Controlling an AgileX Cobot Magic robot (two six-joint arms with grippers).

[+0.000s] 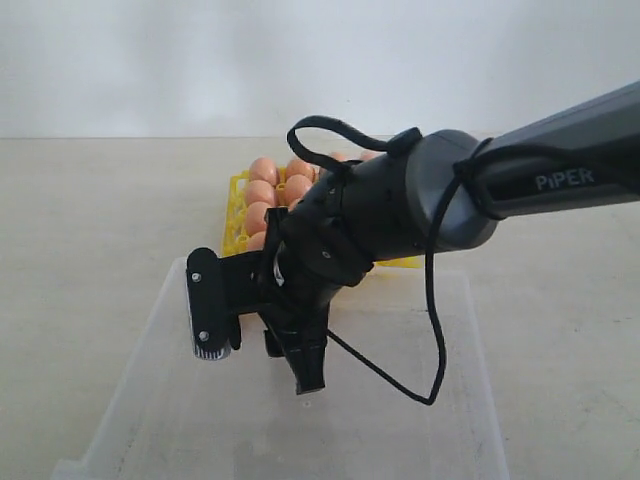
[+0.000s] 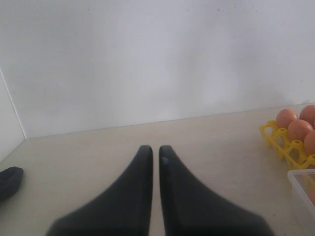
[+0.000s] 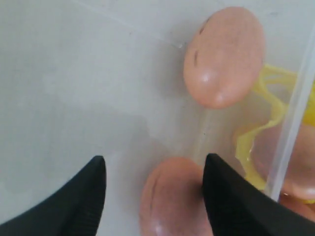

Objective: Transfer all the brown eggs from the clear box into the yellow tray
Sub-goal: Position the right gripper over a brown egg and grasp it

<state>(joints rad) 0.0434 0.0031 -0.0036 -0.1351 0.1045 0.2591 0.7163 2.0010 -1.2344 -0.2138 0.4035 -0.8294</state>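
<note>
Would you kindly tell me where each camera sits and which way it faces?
Exterior: off the arms, facing across the clear box to the yellow tray; right arm and open right gripper show.
Left wrist: on the left arm, facing the wall; shut left gripper shows.
Right wrist: on the right arm, facing down into the box at two brown eggs; open fingers show.
Shared: all see the tray.

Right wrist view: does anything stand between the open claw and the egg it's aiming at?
Nothing visible does. The right gripper stands open directly over that egg on the floor of the clear box. A second egg lies apart, nearer the wall.
</note>
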